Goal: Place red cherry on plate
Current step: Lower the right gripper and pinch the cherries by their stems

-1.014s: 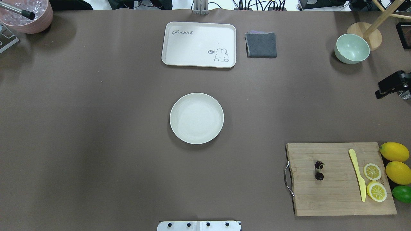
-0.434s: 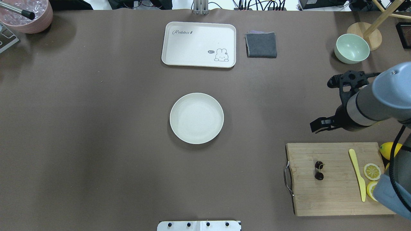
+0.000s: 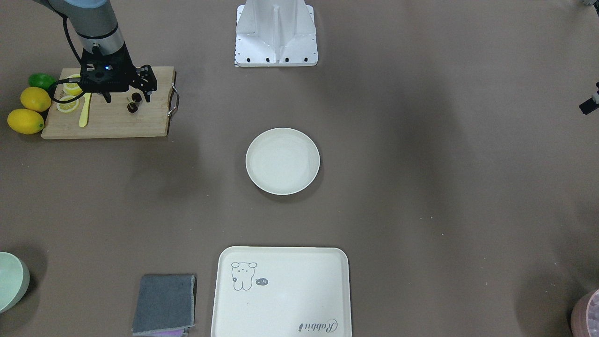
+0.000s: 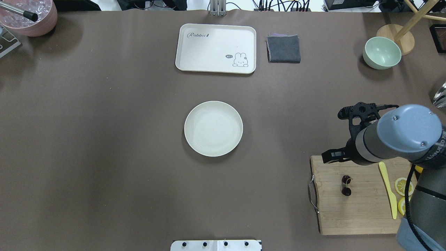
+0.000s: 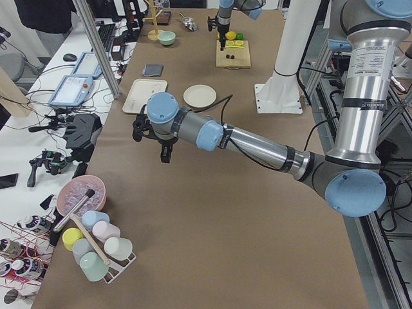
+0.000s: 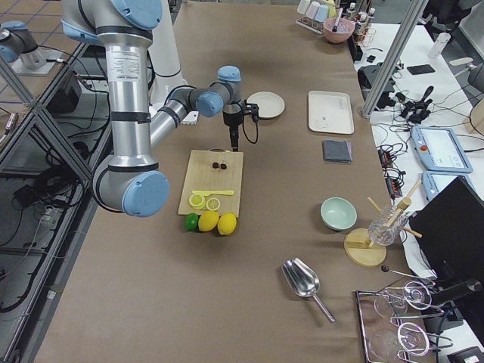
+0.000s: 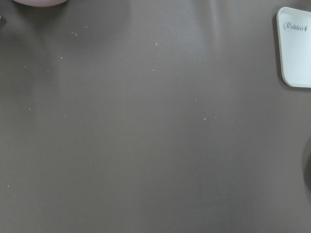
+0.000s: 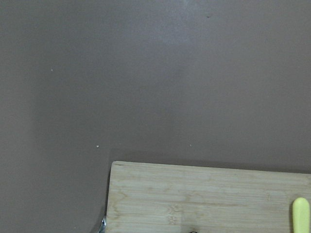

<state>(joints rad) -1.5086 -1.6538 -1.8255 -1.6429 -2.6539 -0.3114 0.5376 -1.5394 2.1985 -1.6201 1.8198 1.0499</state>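
The red cherry [image 4: 346, 185] is a pair of tiny dark fruits lying on the wooden cutting board [image 4: 362, 212], and it also shows from the front [image 3: 134, 102]. My right gripper [image 3: 127, 97] hangs open above the board's far edge, its fingers wide apart and holding nothing, and the cherry is not touched. The cream plate [image 4: 213, 128] sits bare at the table's middle, well left of the board. My left gripper [image 5: 165, 152] hovers over bare table far from both, and it is wide open.
On the board lie a yellow knife [image 4: 388, 190] and lemon slices [image 4: 403, 186], with whole lemons [image 3: 28, 110] and a lime [image 3: 41, 80] beside it. A rabbit tray [image 4: 216, 48], grey cloth [image 4: 283, 48] and green bowl [image 4: 382, 52] line the far side.
My right arm has swung in from the right edge, toward the robot and leftward, and now stands over the board's far edge. The cherry and plate have not moved.
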